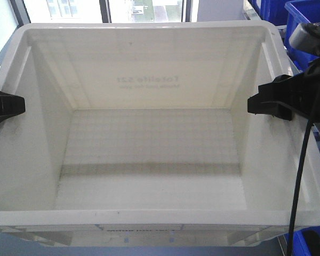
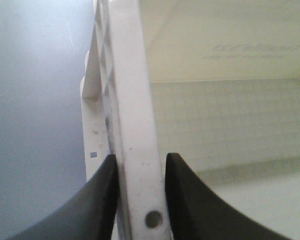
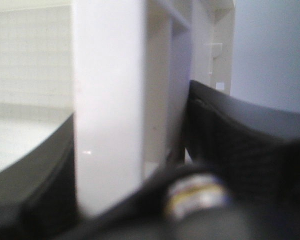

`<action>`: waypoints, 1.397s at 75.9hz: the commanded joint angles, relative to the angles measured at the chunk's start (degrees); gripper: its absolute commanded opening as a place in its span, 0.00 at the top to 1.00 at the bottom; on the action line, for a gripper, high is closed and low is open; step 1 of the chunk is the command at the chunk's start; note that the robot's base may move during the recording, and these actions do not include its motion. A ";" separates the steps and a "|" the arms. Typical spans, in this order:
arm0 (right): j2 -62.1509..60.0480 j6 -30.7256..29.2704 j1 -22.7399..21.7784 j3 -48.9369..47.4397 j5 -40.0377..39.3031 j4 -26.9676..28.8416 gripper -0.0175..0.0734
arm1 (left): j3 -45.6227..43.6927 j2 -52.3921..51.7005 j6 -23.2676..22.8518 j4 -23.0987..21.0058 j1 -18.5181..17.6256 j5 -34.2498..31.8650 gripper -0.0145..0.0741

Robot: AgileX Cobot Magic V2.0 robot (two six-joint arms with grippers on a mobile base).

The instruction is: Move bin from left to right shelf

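The large white translucent plastic bin (image 1: 149, 29) filled almost the whole front view, open side up and empty, its gridded floor and faint mirrored lettering on the far wall plain to see. It hung level between the two arms; which shelf it stood at could not be told. The left gripper (image 1: 10, 104) reached in from the left edge at mid-height of the side wall, one black finger lying over the rim. In the left wrist view the left gripper (image 2: 141, 157) straddled the bin's flat rim (image 2: 135, 125), one dark finger on the ribbed outer face and one on the inner, both pressed close with no gap showing, so it was clamped on the rim. The right gripper (image 1: 266, 104) mirrored this on the opposite wall, its forearm angled down from the upper right. In its own blurred view the right gripper (image 3: 135, 150) had the rim (image 3: 107, 100) squeezed between the inner and outer fingers. Beyond the right wall stood blue plastic crates (image 1: 304, 16), just beside the arm, leaving little room on that side. Outside the left wall lay a bare grey surface (image 2: 35, 125). A thin black cable (image 1: 301, 176) drooped from the right arm across the bin's right corner.
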 commanded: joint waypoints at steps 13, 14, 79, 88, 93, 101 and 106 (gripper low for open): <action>-1.91 -1.51 0.15 -2.51 -4.37 6.40 0.81 | -2.52 -1.68 0.92 -4.31 -0.47 -7.42 0.84; -1.91 -1.51 0.15 -2.51 -4.37 6.40 0.81 | -2.52 -1.68 0.92 -4.31 -0.47 -7.42 0.84; -1.91 -1.51 0.15 -2.51 -4.37 6.40 0.81 | -2.52 -1.68 0.92 -4.31 -0.47 -7.40 0.84; -1.91 -1.51 0.15 -2.51 -4.37 6.40 0.81 | -2.52 -1.68 0.92 -4.31 -0.47 -7.40 0.84; -1.91 -1.51 0.15 -2.51 -4.37 6.40 0.81 | -2.52 -1.68 0.92 -4.31 -0.47 -7.40 0.84; -1.91 -1.51 0.15 -2.51 -4.37 6.40 0.81 | -2.52 -1.68 0.92 -4.31 -0.47 -7.40 0.84; -1.91 -1.51 0.15 -2.51 -4.37 6.40 0.81 | -2.52 -1.68 0.92 -4.31 -0.47 -7.40 0.84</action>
